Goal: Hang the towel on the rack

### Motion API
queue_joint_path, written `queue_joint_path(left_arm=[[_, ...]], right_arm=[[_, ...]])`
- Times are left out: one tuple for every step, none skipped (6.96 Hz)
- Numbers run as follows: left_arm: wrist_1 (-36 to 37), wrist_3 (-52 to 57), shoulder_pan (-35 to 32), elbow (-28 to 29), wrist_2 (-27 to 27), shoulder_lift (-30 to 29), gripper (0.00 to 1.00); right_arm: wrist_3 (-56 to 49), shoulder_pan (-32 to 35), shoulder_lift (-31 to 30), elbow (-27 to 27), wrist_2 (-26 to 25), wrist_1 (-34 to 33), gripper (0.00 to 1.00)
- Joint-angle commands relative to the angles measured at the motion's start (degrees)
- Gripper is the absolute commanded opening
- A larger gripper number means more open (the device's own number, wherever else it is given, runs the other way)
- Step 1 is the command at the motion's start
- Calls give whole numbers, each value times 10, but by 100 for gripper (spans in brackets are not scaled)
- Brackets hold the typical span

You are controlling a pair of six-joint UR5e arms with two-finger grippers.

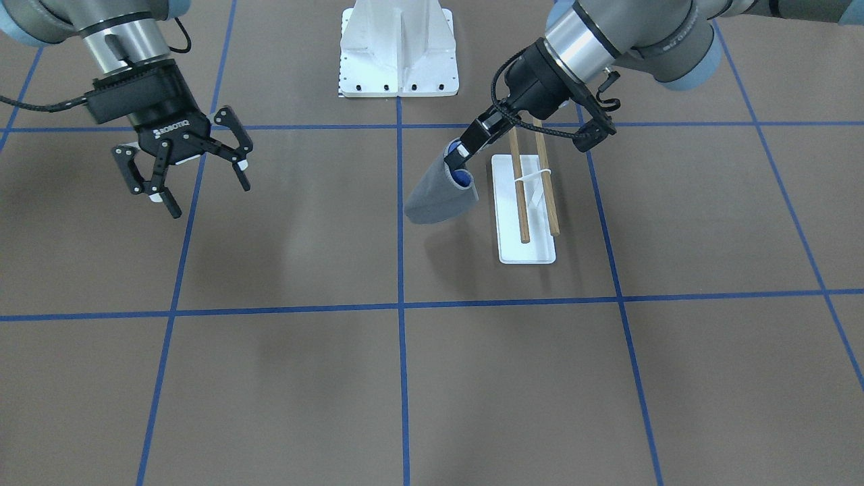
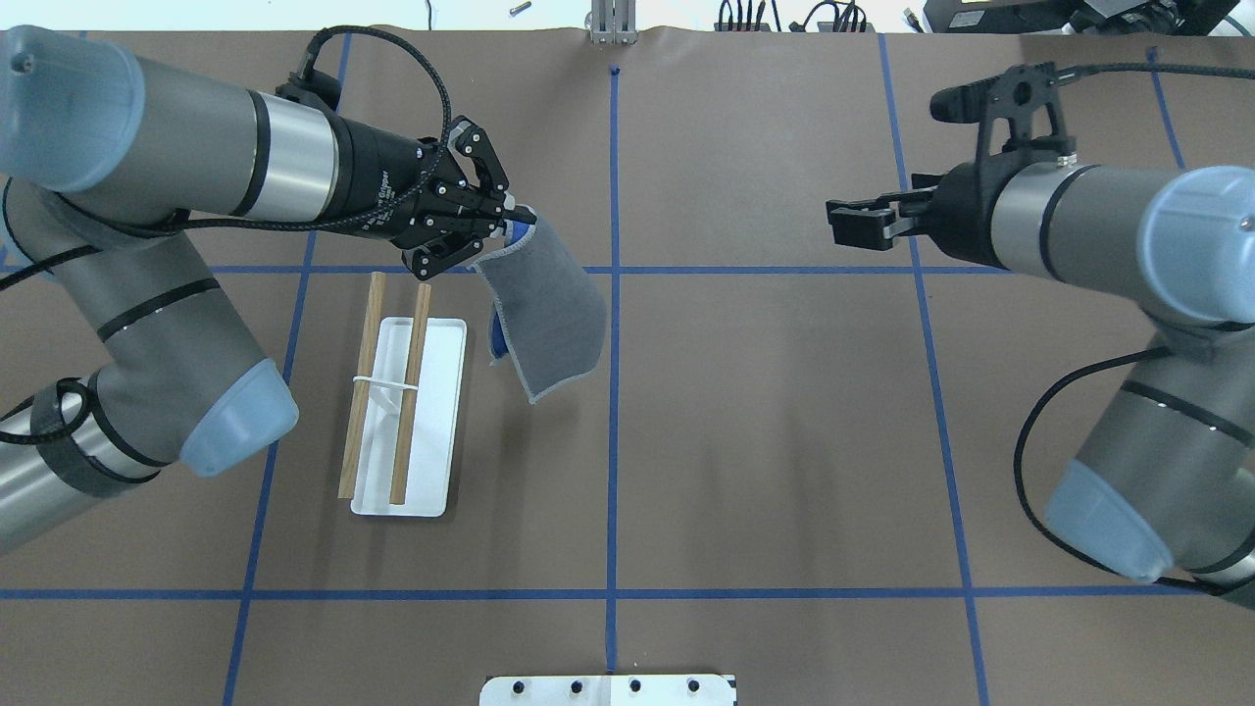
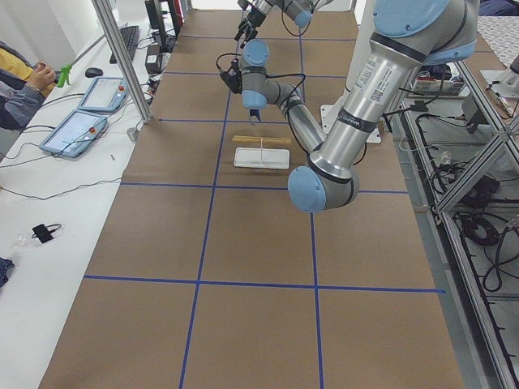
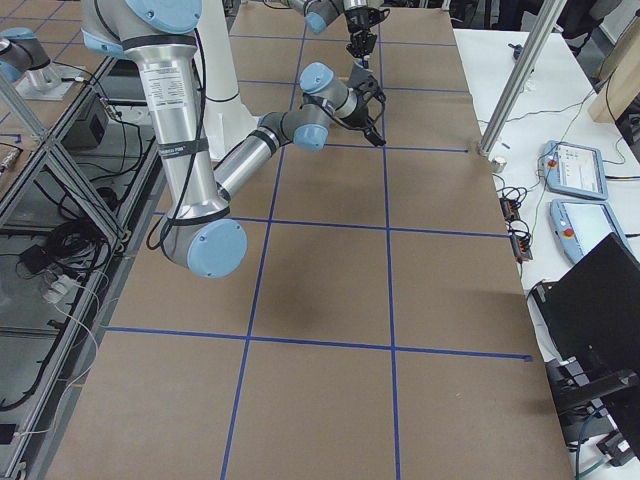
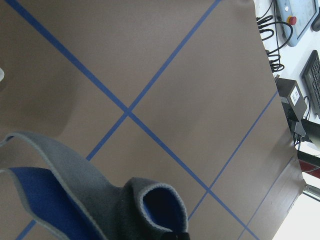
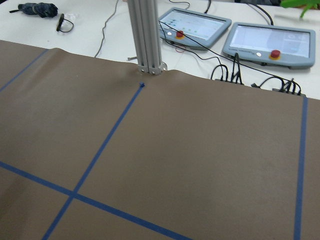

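Task is judged partway done: pickup is finished, draping is not yet done, nothing is seen on the rack. The brown table [image 2: 784,441] with blue grid lines is taken as the work surface. The left arm [image 2: 196,167] is stretched forward and bent inward, wrist tilted about halfway down and pointed toward table centre, just past the far end of the rack. The right arm [image 2: 1098,235] is moving high on its own side, well apart from the work, wrist pointed inward. The rack [image 2: 443,392] is seen standing on the left half, white base flat, both wooden dowels [image 2: 410,392] bare and running away from the robot. The towel [image 2: 549,314] is held by one pinched top corner and hangs beside the rack on the centre side, grey face out, blue reverse showing at the fold; it is not touching the dowels and appears lifted off the table. The left gripper [image 2: 505,214] is clamped on that corner, confirmed by bunched cloth at the bottom of the left wrist view. The right gripper [image 1: 209,196] is seen with jaws spread wide and nothing between them. What is left is judged to be carrying the towel over a dowel, lowering it across, and letting go.
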Motion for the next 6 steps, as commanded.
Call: queue_joint_path(left_arm=[[3,-51,23,-29,77,32,0],[4,-99,30,-41,97,45,0],[4,-150,31,-47,102,60,0],[4,-162,34,-48,103,62,0],[4,-159,43,-49,102,65,0],[4,-152,49,-53,102,65,0]], right_arm=[[33,74,-40,-2,113,-3,100],[59,97,-43,-10,157,-6,100],[70,123,-50,-11,195,-30,100],[70,158,-58,-11,244,-63,100],[68,196,-70,-11,306,-92,100],[57,222,-91,-14,327,-105,100]])
